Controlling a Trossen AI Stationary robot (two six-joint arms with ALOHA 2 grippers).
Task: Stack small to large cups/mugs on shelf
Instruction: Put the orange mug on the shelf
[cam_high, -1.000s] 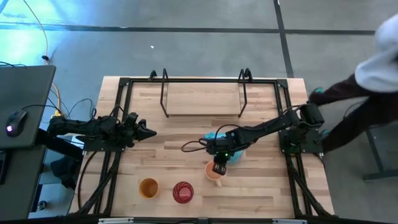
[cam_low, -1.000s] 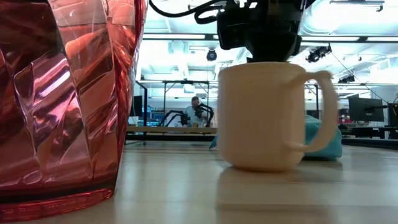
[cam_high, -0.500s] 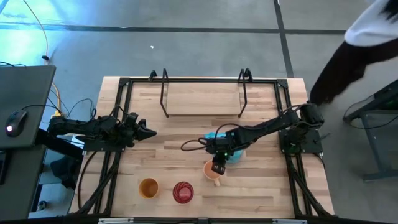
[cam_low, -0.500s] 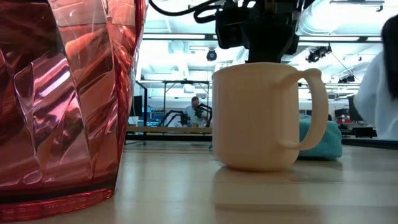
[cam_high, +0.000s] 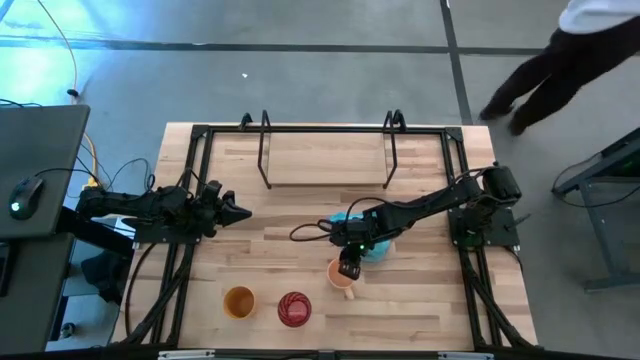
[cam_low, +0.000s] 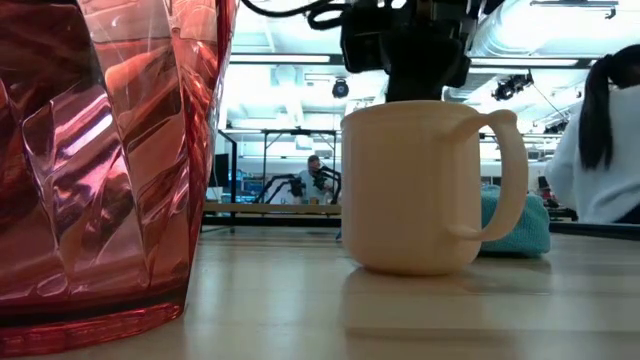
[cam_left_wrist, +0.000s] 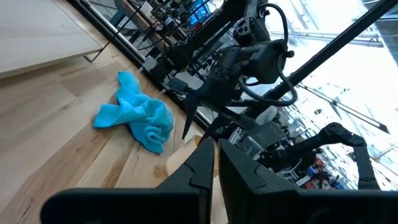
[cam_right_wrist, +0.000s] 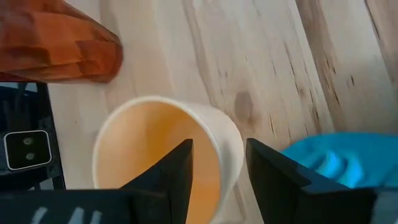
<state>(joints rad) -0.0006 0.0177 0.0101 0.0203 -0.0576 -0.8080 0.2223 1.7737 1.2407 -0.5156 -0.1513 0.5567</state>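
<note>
The light orange mug (cam_high: 343, 281) stands upright on its base on the tabletop, handle (cam_low: 505, 175) toward the table's near edge. My right gripper (cam_high: 347, 267) is over its far rim, open. The red ribbed cup (cam_high: 293, 309) and the yellow-orange cup (cam_high: 239, 301) stand near the table's near edge, left of the mug. The shelf (cam_high: 325, 155) sits at the far side with nothing on its board. My left gripper (cam_high: 243, 213) hovers shut at the table's left, away from all cups. My right gripper is open at the light orange mug's far rim (cam_right_wrist: 231, 144), coming from above and pointing down. One finger (cam_right_wrist: 177, 171) is inside the mug and the other (cam_right_wrist: 273, 171) outside, with the wall between them. The mug stands upright with its base on the table.
A turquoise cloth (cam_high: 375, 246) lies crumpled just beyond and right of the mug. The shelf's black rod frame (cam_high: 264, 150) rises at the far side. A person (cam_high: 570, 45) walks on the floor past the table's far right corner. Bare wood lies between the cups and the shelf.
The mug has slid a little toward the table's left and stayed upright on the table, and my right gripper has shifted left with it. The person beside the table's right edge has moved away toward the far right.
</note>
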